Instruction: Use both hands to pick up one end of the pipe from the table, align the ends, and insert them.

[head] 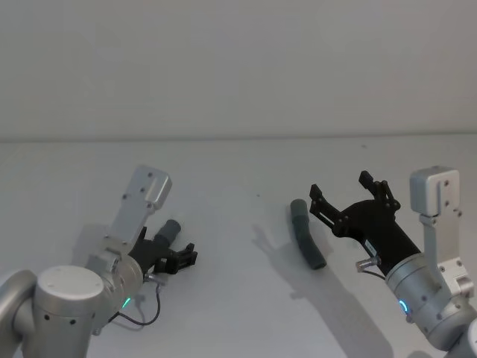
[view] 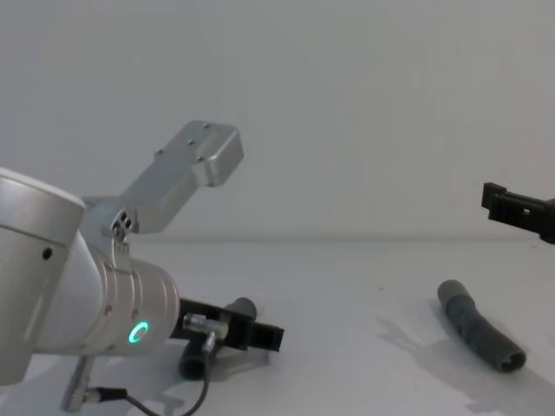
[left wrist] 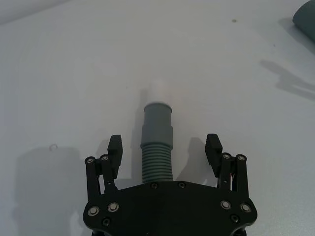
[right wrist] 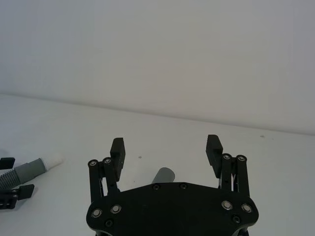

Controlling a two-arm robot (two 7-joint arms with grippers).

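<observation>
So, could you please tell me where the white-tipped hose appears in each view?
Head: hose at lower left.
Left wrist: hose in the middle.
Right wrist: hose at the edge.
Chest: hose low, left of centre.
Shared landmark: the open left pincer straddling it.

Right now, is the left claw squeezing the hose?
No, the left gripper stands open, a finger each side of the white-tipped hose piece, not touching.
</observation>
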